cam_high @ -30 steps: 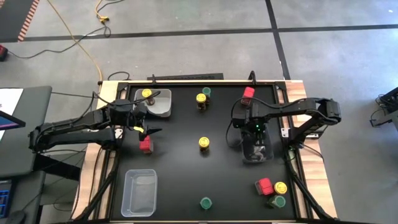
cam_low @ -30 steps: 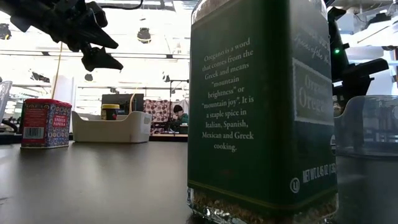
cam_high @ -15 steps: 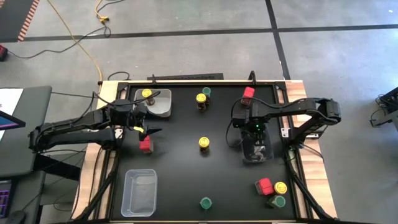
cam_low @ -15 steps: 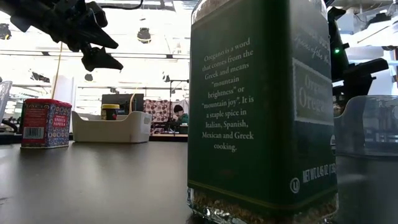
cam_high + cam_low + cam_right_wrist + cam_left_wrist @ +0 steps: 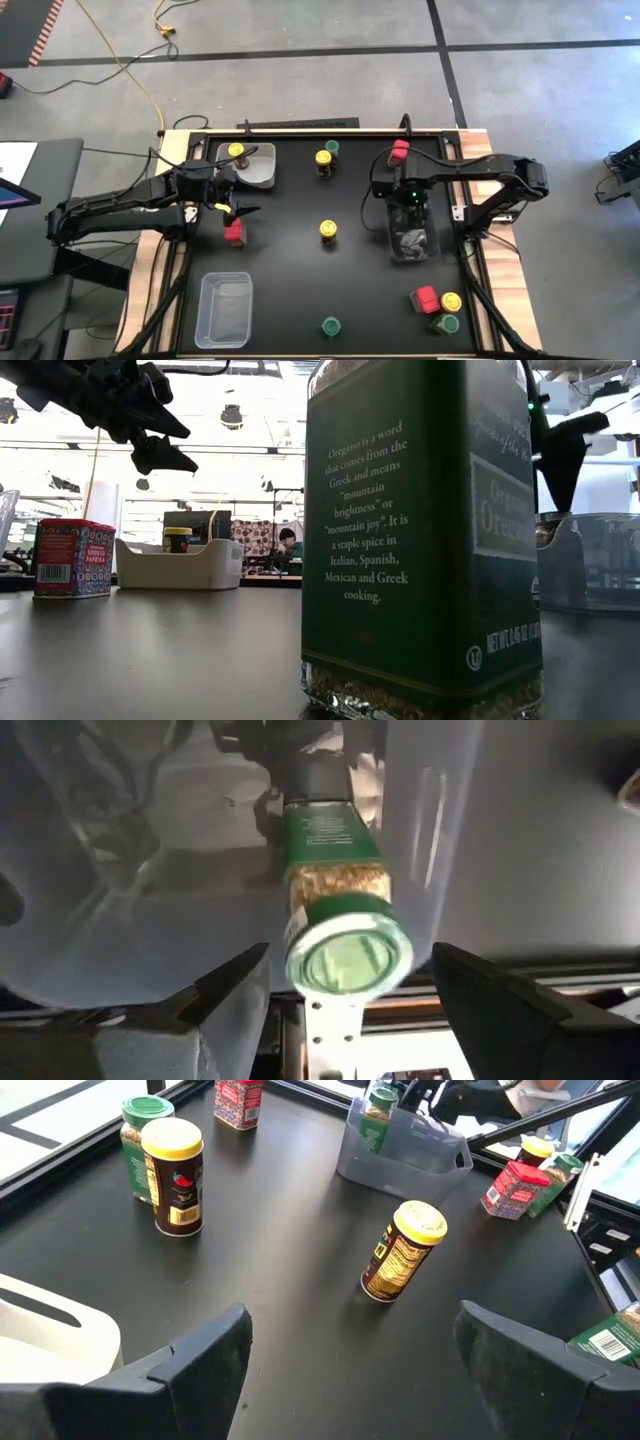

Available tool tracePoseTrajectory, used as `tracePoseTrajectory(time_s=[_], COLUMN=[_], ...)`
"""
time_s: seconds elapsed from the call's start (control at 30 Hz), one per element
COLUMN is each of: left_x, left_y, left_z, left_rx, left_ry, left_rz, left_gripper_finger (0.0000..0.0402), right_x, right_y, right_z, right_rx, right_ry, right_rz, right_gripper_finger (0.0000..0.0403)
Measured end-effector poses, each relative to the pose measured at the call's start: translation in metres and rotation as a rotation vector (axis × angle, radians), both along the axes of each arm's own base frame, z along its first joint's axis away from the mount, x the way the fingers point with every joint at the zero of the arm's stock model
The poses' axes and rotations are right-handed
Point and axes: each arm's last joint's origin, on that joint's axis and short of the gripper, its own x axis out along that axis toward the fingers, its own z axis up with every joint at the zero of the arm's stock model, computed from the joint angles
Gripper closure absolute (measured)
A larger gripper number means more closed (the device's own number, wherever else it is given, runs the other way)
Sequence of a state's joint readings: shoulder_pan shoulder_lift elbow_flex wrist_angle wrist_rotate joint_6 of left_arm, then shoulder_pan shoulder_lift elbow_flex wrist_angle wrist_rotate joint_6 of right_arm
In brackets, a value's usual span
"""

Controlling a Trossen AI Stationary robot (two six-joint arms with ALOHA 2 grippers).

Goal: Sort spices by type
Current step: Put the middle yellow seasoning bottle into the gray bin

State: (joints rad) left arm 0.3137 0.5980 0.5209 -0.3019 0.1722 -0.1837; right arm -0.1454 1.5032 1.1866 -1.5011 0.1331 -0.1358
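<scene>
Spice jars stand scattered over the black table [image 5: 300,290], and both grippers hold nothing.

The right gripper [image 5: 404,205] hangs over the clear bin [image 5: 411,240] on the right half of the table, its fingers spread wide and empty. Below it, in the right wrist view, a green-lidded jar [image 5: 340,920] lies inside that bin, apart from both fingers.

The left gripper [image 5: 238,210] hovers near the left edge, fingers wide apart, gripping nothing. A red tin [image 5: 234,232] stands on the table just beside its fingertips. Close by, toward the back, a pale tray [image 5: 258,172] holds a yellow-lidded jar [image 5: 236,151].

A second yellow-lidded jar [image 5: 328,230] stands near the middle of the table. A third [image 5: 324,160] stands at the back with a green-lidded jar touching it. Another red tin [image 5: 400,151] sits at the back right. In the front right corner a red tin [image 5: 426,298], a yellow-lidded jar [image 5: 450,301] and a green-lidded jar [image 5: 447,324] are clustered together. One green-lidded jar [image 5: 330,326] stands alone at the front edge, filling the low view with its oregano label. An empty clear bin [image 5: 225,310] sits front left.
</scene>
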Motion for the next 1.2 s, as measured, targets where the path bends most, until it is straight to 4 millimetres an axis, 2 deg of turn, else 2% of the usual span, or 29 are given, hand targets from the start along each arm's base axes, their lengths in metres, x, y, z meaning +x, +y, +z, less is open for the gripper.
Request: tracePoseTrajectory(time_s=[0.33,0.6,0.73,0.9,1.2], left_x=[0.000,0.000,0.000,0.000,0.000], left_y=[0.000,0.000,0.000,0.000,0.000], left_z=[0.000,0.000,0.000,0.001,0.001], left_rx=[0.000,-0.007,-0.026,-0.035,-0.036], left_ry=[0.000,-0.002,-0.004,-0.013,-0.012], left_rz=[0.000,0.003,0.010,0.015,0.015], left_gripper_finger=[0.0069,0.0069,0.0069,0.0069,0.0069], right_x=[0.016,0.019,0.020,0.026,0.030], right_y=[-0.012,-0.012,-0.007,0.006,0.036], right_z=[0.038,0.051,0.064,0.080,0.079], right_rx=[-0.064,-0.099,-0.090,-0.071,-0.136], right_ry=[-0.207,-0.381,-0.559,-0.767,-0.830], right_rz=[-0.199,-0.429,-0.541,-0.602,-0.697], right_gripper_finger=[0.0096,0.0096,0.0097,0.0097,0.0097])
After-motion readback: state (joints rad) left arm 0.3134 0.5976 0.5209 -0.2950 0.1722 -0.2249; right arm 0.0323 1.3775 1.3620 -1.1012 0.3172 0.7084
